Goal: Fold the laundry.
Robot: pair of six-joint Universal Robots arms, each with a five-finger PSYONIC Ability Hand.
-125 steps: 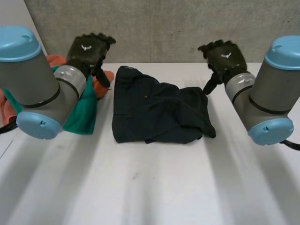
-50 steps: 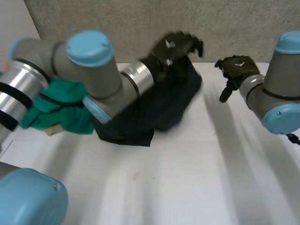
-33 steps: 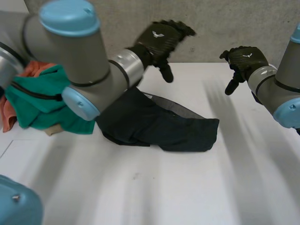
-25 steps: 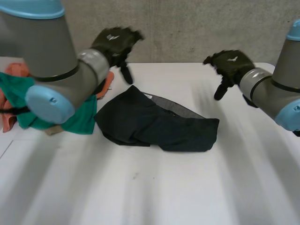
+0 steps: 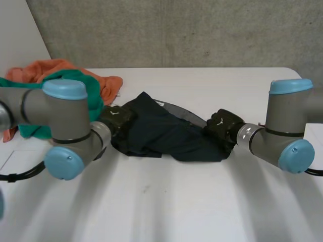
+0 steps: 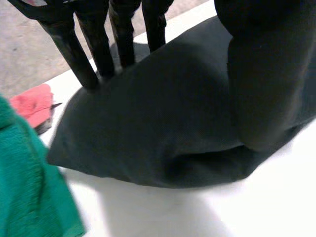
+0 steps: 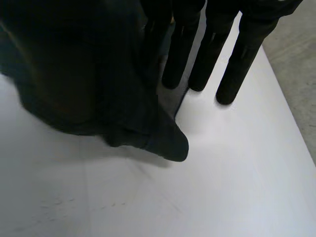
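A dark navy garment lies crumpled in the middle of the white table. My left hand rests on its left end. In the left wrist view this hand's fingers are straight, their tips on the cloth's far edge, with the thumb spread over the fabric. My right hand is down at the garment's right end. In the right wrist view its fingers are straight, some tips on the cloth's edge and some on bare table just beside a corner. Its thumb is hidden.
A pile of green cloth and orange cloth lies at the table's back left, close behind my left arm. The green cloth and a bit of the orange one lie beside the garment. A concrete wall stands behind the table.
Both hands have dropped from above the table's far side onto the garment, left hand at its left end, right hand at its right end. The garment itself has stayed put.
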